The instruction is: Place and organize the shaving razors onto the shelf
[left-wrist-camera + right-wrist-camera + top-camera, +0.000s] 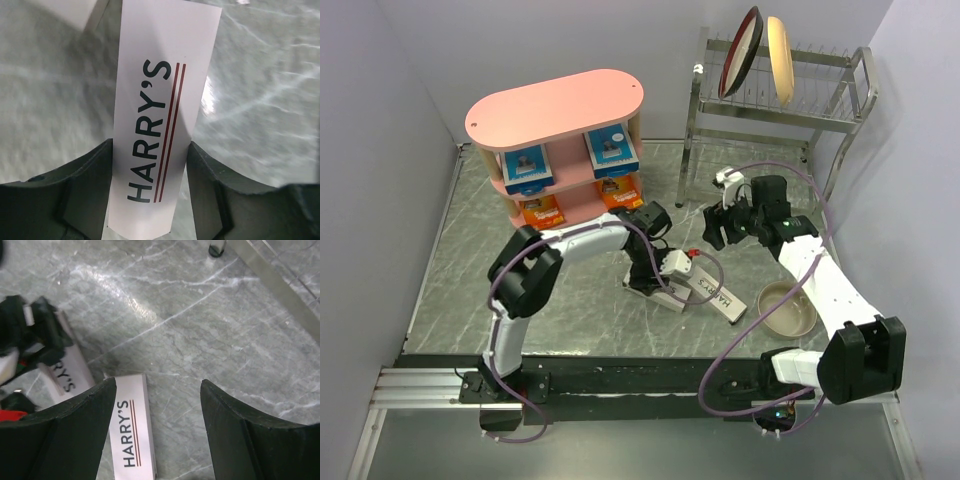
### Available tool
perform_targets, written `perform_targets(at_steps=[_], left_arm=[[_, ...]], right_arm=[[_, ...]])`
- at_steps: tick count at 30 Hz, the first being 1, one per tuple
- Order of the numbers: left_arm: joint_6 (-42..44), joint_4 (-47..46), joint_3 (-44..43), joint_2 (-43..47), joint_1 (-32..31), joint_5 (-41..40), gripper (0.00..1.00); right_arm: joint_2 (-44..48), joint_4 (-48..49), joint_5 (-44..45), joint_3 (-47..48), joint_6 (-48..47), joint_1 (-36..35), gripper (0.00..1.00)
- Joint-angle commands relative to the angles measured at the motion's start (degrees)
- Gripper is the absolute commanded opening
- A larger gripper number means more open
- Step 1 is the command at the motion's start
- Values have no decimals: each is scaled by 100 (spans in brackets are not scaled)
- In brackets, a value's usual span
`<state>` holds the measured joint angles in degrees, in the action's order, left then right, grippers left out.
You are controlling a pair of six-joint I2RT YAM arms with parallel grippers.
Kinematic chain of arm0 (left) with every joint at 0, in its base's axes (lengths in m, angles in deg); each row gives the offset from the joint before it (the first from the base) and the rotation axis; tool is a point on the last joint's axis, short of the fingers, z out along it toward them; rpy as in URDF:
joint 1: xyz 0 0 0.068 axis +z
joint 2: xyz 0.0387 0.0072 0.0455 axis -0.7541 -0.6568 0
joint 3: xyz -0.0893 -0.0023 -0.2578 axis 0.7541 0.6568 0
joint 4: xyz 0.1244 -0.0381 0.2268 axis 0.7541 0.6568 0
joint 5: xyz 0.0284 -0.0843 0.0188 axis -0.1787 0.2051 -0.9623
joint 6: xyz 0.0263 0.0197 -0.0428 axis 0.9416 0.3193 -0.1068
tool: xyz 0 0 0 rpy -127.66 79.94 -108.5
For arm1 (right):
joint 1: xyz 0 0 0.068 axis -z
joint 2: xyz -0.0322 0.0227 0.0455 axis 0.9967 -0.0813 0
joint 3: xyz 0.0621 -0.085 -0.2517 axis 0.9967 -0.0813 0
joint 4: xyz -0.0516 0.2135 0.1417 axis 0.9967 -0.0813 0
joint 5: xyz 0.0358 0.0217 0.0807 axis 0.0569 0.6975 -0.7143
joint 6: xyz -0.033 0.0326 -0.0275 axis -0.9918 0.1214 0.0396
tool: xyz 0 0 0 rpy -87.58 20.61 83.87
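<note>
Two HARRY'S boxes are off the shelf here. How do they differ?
The left box sits between the left gripper's fingers; the right box lies free, the open right gripper not around it. From above, the left box is mostly covered by that gripper; the right box shows its lettering. Both are long and white; only the right one is lying flat on the table.

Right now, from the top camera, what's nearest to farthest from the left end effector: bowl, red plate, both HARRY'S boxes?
1. First HARRY'S box, between the fingers of the left end effector.
2. Second HARRY'S box, just to its right.
3. Tan bowl, farther right still.
4. Red plate, standing in the rack at the back.
</note>
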<state>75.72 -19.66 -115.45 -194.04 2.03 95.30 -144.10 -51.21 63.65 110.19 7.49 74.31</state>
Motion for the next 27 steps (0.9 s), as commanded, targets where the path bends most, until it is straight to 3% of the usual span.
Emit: perform_targets(at_steps=[1, 10, 15, 20, 24, 27], left_arm=[[-1049, 508, -268, 1259, 121, -203, 51], [-2984, 1537, -2315, 2200, 963, -1196, 51], [-3907, 1134, -2915, 2595, 1351, -2258, 43], [-4084, 598, -3397, 2745, 1457, -3637, 47], [-4084, 263, -3776, 2824, 1650, -4078, 50], [-4049, -44, -3882, 2868, 1817, -4569, 59]], right_arm=[[-129, 226, -35, 431, 143, 39, 75], [-542, 279, 114, 669, 301, 39, 76], [-560, 340, 140, 581, 442, 39, 76], [-525, 367, 88, 450, 574, 39, 76], [-385, 402, 61, 265, 644, 39, 76], [-279, 376, 70, 133, 653, 31, 77]])
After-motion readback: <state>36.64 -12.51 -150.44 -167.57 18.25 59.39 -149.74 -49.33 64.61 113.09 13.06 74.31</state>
